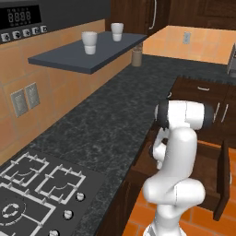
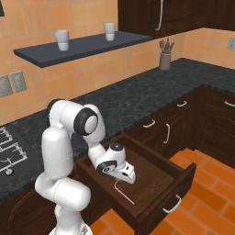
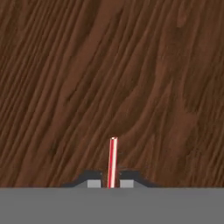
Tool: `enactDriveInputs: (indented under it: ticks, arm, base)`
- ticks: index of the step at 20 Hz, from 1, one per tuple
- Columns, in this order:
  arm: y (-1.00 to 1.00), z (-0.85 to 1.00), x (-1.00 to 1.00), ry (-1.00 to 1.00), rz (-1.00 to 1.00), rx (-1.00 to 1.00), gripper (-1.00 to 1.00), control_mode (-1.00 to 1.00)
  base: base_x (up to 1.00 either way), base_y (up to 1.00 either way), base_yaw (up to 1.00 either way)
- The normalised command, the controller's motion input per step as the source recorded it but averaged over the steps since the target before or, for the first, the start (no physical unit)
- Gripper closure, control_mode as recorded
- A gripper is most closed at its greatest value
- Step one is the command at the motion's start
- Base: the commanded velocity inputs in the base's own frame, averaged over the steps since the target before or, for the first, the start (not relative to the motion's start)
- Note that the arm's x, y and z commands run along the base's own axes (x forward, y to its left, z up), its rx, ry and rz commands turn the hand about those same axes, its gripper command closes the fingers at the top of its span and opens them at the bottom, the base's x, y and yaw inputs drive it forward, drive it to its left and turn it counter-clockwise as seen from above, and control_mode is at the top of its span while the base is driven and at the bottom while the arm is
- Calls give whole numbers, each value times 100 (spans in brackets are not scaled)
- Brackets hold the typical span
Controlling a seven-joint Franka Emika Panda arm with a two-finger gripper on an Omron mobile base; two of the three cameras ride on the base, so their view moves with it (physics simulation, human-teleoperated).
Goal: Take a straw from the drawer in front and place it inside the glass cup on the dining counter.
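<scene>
Down in the drawer [image 2: 158, 176]; hand [image 3: 111, 183] open around straw [image 3: 113, 159].

I have the drawer [image 2: 156, 183] pulled out from under the counter [image 2: 137, 98], with my pincer [image 2: 129, 176] down inside it, near its left end in the right base view. The straw [image 2: 124, 192] lies on the drawer floor, running from the pincer toward the drawer front. In the hand view it stands between the fingertips [image 3: 93, 183], touching neither. On the counter, a hob [image 1: 32, 193] sits at the near left. Above, a wall shelf [image 2: 82, 48] carries two cups [image 2: 62, 40], well apart. A utensil holder [image 2: 165, 58] stands at the counter's far corner.
</scene>
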Motion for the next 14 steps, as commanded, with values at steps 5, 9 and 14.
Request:
enactDriveInputs:
  ticks: [5, 9, 14]
  arm:
    - [0, 100, -21, -2, 0, 0, 100, -100]
    - [1, 100, 4, -6, 0, 0, 100, -100]
    - [0, 100, 46, 0, 0, 0, 100, -100]
  base:
    - [0, 0, 0]
    - [0, 0, 0]
    - [0, 0, 0]
